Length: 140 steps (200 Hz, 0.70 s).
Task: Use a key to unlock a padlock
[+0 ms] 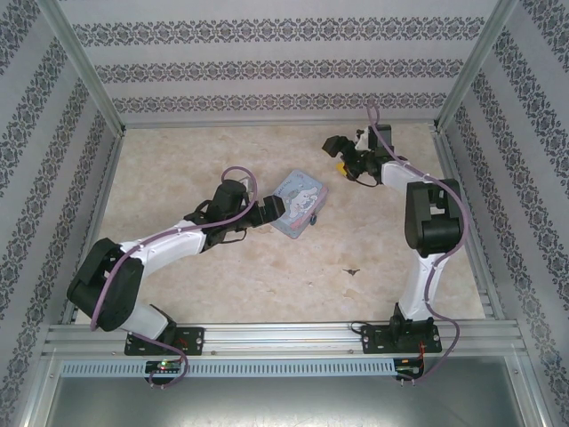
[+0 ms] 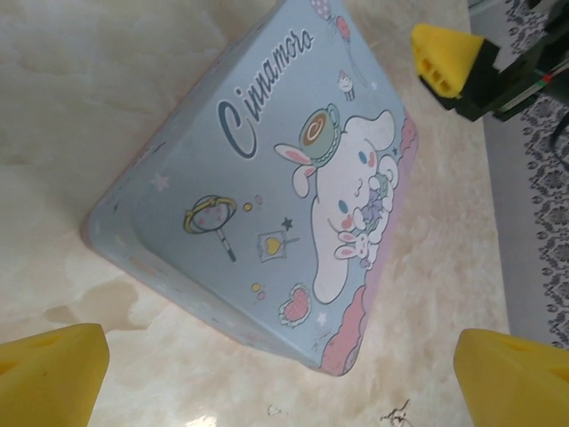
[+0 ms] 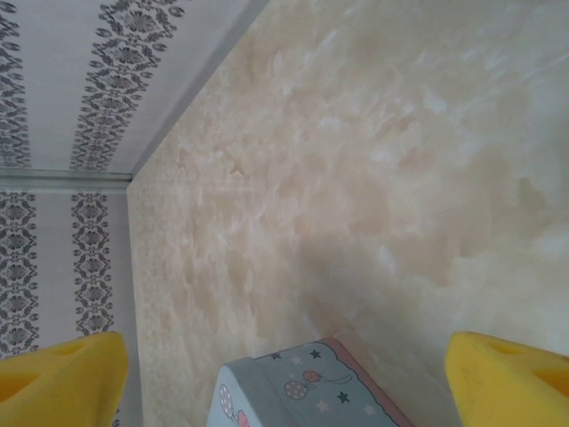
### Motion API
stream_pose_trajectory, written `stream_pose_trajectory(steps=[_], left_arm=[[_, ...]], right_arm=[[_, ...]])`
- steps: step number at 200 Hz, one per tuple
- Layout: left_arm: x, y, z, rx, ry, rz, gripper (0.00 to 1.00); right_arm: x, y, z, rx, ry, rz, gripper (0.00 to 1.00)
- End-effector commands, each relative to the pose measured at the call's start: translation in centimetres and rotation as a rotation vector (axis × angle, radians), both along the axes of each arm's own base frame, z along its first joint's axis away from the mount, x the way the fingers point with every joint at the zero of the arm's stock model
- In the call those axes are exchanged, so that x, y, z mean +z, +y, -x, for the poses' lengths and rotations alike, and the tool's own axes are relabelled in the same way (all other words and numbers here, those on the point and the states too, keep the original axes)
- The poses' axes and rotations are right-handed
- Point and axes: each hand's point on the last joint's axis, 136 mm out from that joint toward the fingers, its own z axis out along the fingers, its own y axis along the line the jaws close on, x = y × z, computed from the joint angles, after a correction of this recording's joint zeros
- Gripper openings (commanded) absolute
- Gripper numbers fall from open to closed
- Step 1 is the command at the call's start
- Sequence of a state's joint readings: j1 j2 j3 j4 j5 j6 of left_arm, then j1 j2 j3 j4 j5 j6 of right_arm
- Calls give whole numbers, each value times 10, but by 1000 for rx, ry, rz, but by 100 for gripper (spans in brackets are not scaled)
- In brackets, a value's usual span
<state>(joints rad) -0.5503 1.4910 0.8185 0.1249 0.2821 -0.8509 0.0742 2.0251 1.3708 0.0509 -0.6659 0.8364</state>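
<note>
Left arm point(image 1: 169, 249): reaches from the near left corner of the counter point(image 1: 178, 169) toward the middle.
Left end effector point(image 2: 283, 378): spread wide, its yellow fingers point(image 2: 49, 374) well apart with nothing between them. It sits just beside the near left side of the tin box, not touching it.
Tin box point(image 1: 296, 201): pastel blue with a white cartoon rabbit print, lid up, flat near the middle of the counter.
Padlock point(image 1: 311, 216): a tiny dark speck at the box's near right edge, seemingly touching it. It is too small to show detail.
Right end effector point(image 3: 284, 378): spread, yellow fingers point(image 3: 511, 378) far apart and holding nothing. It hangs above the counter beyond the box's far right corner, apart from it.
Right arm point(image 1: 431, 222): rises from the near right base and bends back toward the far wall.
</note>
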Motion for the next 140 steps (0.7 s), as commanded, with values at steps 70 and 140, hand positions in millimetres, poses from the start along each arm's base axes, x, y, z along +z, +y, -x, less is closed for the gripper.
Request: stream_pose_trajectory(steps=[70, 140], left_arm=[[-3, -25, -25, 31, -15, 81, 100], [5, -28, -44, 22, -48, 67, 99]], right_arm=[[5, 33, 5, 78, -1, -66, 90], [8, 52, 54, 125, -17, -49, 90]])
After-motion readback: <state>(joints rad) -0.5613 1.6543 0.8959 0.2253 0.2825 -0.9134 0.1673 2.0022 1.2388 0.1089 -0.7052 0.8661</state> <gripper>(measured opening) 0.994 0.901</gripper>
